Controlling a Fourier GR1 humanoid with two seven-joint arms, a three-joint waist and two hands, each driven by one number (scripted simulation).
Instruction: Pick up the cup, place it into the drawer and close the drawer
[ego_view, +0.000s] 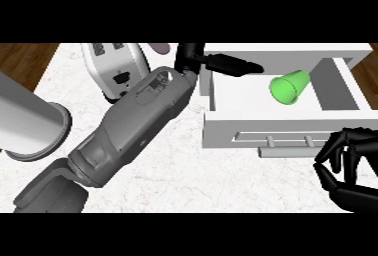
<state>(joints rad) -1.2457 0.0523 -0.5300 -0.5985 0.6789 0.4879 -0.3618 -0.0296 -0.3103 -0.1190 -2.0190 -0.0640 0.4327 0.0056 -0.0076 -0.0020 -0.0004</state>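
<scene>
Now the green cup (290, 88) lies on its side inside the open drawer (221, 125). Left robot hand (221, 64) hovers released over it; right robot hand (347, 167), curled and empty, should push the front squarely.

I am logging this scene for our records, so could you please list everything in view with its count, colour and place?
cup: one, green, lying on its side inside the open drawer.
drawer: one, white, open, upper right, handle on its near front.
counter: one, white marbled top, wood floor beyond its left edge.
toaster-like appliance: one, white, top centre-left.
cylinder: one, grey, left edge.
left hand: one, black, fingers straight, over the drawer's left wall.
right hand: one, black, fingers curled, holding nothing, lower right before the drawer front.
</scene>
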